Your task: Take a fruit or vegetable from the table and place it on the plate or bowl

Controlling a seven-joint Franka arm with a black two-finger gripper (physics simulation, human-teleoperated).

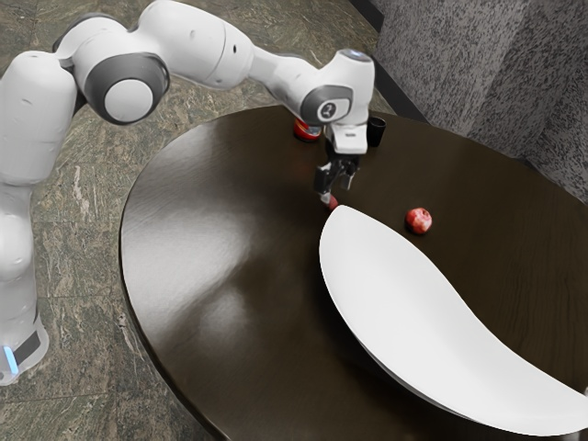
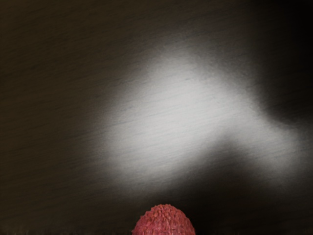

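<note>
While the white jointed arm (image 1: 184,55) reaches in from the exterior view's left over the round dark brown wooden desk (image 1: 211,257), we note its black two-finger claw (image 1: 327,195) pointing straight down near the middle of the desk top. Claw state: narrow, with the two fingers closed from both sides on a small red bumpy-skinned fruit (image 1: 332,203) that sits at their tips. In the exterior view this fruit lies just beside the far-left tip of the large white curved plate (image 1: 413,312); we cannot tell whether it is touching that rim or the desk surface. In the wrist view the same fruit (image 2: 164,221) shows its pebbled red top directly under the hand, and beyond it we see dark wood grain of the desk (image 2: 58,73) crossed by a pale sheen. A round red smooth fruit (image 1: 419,220) rests on the desk just beyond the plate's far edge, apart from the claw, toward the exterior view's right. Another red object (image 1: 302,130) stands at the desk's far rim, partly hidden behind the arm's wrist, with a small black cylindrical cup (image 1: 376,131) near it. Grey-green stone floor (image 1: 73,367) surrounds the desk; a grey speckled wall (image 1: 478,64) stands behind.
</note>
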